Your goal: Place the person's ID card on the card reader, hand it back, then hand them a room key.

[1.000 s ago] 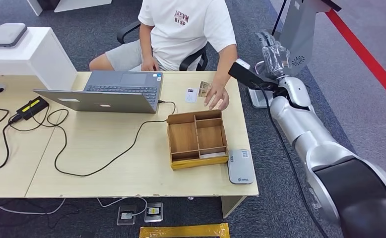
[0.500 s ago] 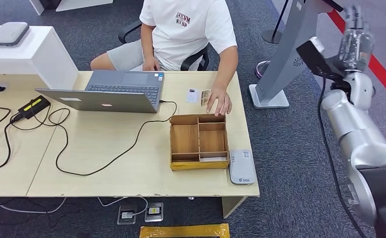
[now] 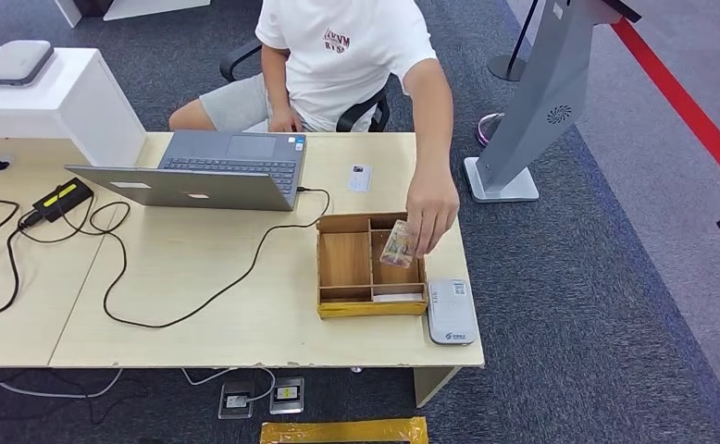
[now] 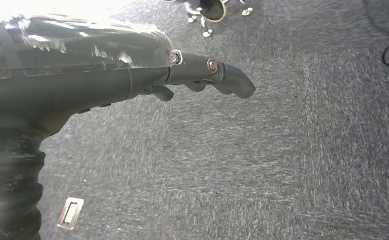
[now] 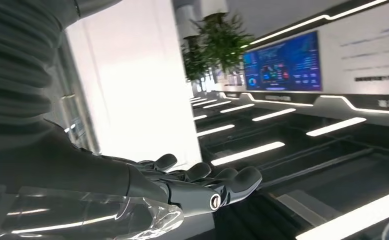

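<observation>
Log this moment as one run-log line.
left hand: empty, over carpet | right hand: empty, raised | person's hand: holding card over wooden tray | ID card: on desk | card reader: bare

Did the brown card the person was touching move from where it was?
Yes. The brown card left its spot beside the white card near the laptop. The person's hand now holds it over the wooden tray, nearer the card reader.

Red lettering on the person's white T-shirt (image 3: 342,42) is too blurred to read; nothing else is legible.
</observation>
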You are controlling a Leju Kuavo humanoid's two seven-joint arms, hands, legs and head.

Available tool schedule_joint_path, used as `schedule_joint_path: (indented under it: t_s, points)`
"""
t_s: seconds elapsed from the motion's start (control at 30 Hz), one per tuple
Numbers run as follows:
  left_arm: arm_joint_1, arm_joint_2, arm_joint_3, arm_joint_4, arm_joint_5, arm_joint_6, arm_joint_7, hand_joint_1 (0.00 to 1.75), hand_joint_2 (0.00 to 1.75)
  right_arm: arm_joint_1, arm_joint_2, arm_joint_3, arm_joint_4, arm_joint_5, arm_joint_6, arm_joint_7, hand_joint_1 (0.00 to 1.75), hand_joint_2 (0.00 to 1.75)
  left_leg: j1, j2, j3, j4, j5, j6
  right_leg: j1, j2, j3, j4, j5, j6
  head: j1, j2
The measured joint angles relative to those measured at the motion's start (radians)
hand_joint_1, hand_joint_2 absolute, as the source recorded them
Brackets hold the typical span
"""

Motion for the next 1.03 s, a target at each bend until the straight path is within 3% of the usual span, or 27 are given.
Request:
schedule_joint_path:
  t_s: [0.17,0.3,0.6,1.03]
  points:
    - [-0.004,-0.012,0.002,0.0,0.014,0.016,0.005,0.0,1.75,0.092,0.029,-0.264,-0.01,0.117,0.0,0.004,0.0,1.75,0.0,0.003,0.0,0.0,0.0,0.0,0.0,0.003,-0.001,0.0,0.0,0.0,0.0,0.0]
    - [-0.005,-0.023,0.009,0.0,0.023,0.03,0.01,0.0,1.75,0.146,0.063,-0.348,-0.01,0.154,0.001,0.065,0.0,1.75,0.0,0.004,0.001,-0.001,0.0,0.0,0.0,0.005,0.0,0.0,0.0,0.0,0.0,0.0]
    - [-0.012,-0.049,0.024,-0.002,0.032,0.037,0.021,0.0,1.75,0.217,0.167,-0.364,0.048,0.22,0.014,0.235,0.0,1.75,0.0,0.005,0.003,0.0,0.0,0.0,0.0,0.006,0.0,0.001,0.0,0.0,0.0,0.0]
    - [-0.013,-0.052,0.049,-0.002,0.008,0.03,0.021,0.0,1.75,0.303,0.267,-0.363,0.182,0.197,0.017,0.319,0.0,1.75,0.0,0.006,0.003,-0.001,0.0,0.0,0.0,0.006,0.0,0.0,0.0,0.0,0.0,0.0]
